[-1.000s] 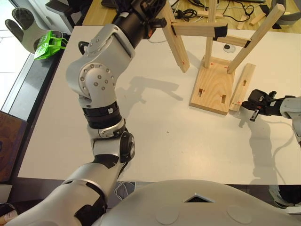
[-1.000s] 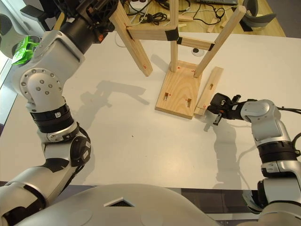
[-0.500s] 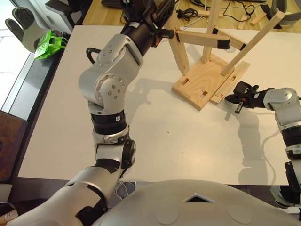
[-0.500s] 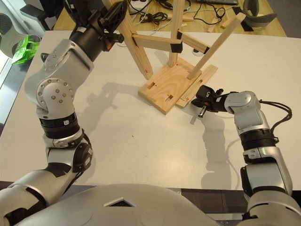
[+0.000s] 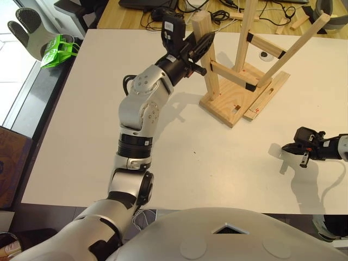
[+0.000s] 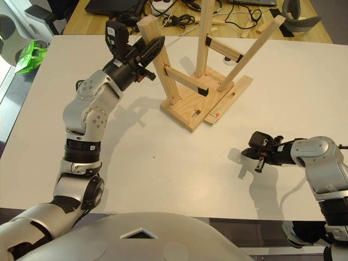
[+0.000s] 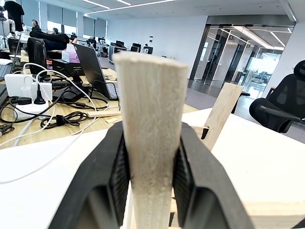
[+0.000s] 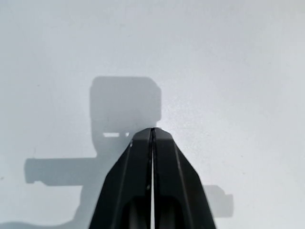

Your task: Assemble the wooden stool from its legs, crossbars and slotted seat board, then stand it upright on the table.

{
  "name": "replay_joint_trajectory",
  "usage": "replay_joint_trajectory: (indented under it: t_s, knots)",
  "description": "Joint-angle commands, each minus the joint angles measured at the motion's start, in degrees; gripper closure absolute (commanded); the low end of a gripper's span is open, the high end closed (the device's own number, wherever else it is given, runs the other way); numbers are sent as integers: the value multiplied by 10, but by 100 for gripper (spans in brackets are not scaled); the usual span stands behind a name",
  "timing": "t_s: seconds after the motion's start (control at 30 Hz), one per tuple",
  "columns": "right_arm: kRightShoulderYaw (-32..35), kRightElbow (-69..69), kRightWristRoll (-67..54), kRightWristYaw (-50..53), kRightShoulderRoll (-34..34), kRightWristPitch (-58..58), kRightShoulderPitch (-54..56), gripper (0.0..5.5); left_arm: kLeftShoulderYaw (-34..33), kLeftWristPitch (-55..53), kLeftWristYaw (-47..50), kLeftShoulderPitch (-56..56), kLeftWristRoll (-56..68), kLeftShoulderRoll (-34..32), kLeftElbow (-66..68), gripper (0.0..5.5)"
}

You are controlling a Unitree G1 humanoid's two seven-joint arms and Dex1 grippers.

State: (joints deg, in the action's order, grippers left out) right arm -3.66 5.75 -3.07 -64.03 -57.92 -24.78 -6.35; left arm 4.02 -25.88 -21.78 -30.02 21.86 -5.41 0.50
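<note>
Left gripper is clamped on the upper end of one stool leg; the wrist view shows both fingers pressed flat against opposite faces of the wood.

Right gripper is closed with its fingertips touching and nothing between them. It hangs just above the white table toward the near right side, well apart from the stool.

Stool stands upside down at the far middle of the table:
- slotted seat board lies flat on the table surface
- gripped leg rises from the board's left side
- second leg stands behind it
- third leg slants up to the right
- one crossbar joins the gripped leg low down; another crossbar spans the two far legs higher up; both have black ends
- loose wooden piece lies flat against the board's right edge
</note>
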Motion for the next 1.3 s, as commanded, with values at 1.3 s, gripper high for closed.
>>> replay_joint_trajectory:
  t_s: [1.3]
  knots:
    - [-20,-36,-4,56,44,8,32,550,25,12,44,32,-70,35,-36,448]
